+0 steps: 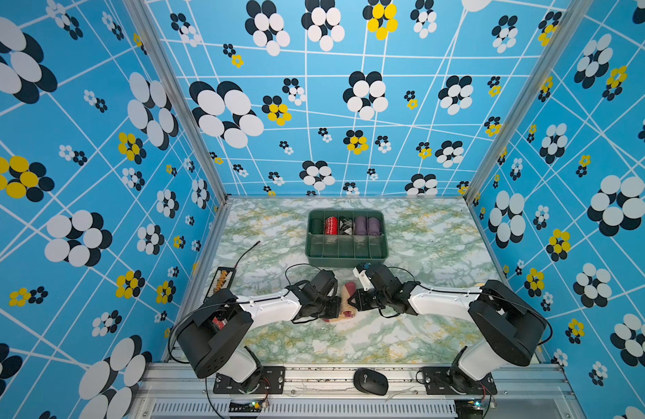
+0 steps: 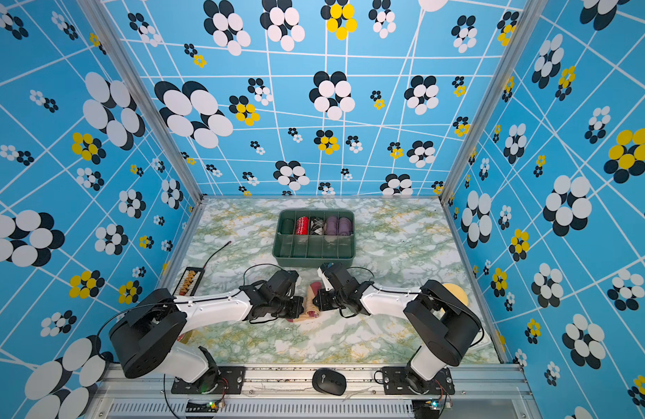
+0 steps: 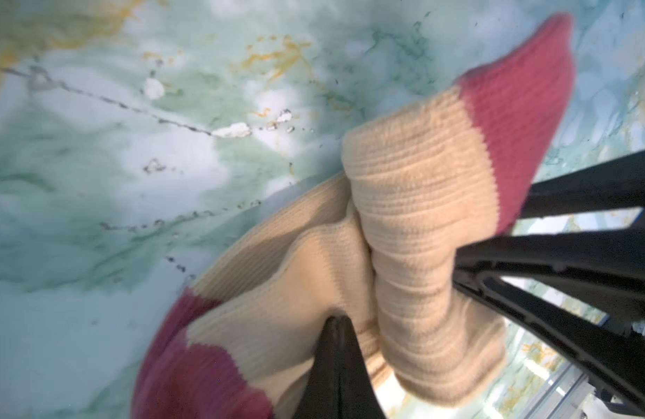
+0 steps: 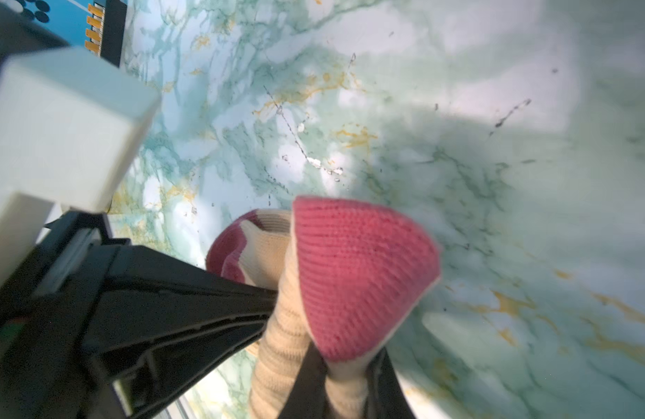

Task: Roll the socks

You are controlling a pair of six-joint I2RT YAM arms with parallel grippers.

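Robotics laboratory test cell: an aluminium-profile frame (image 1: 179, 109) carries printed flower-pattern wall panels (image 1: 350, 109) around a marble-film tabletop (image 1: 433, 239), with two robot arms (image 1: 270, 308) (image 1: 440, 301) bolted to the front rail (image 1: 313, 373) beside a computer mouse (image 1: 370, 381).

The socks (image 1: 347, 298) are lying between the left gripper (image 1: 339, 306) and the right gripper (image 1: 352, 303), toward the table's (image 1: 422, 246) front. The tray (image 1: 346, 259) is sitting just behind them.

Two socks (image 1: 348, 305), five rolls (image 1: 331, 225), one tray (image 1: 346, 259), one mouse (image 1: 370, 381), two arms (image 1: 270, 308)
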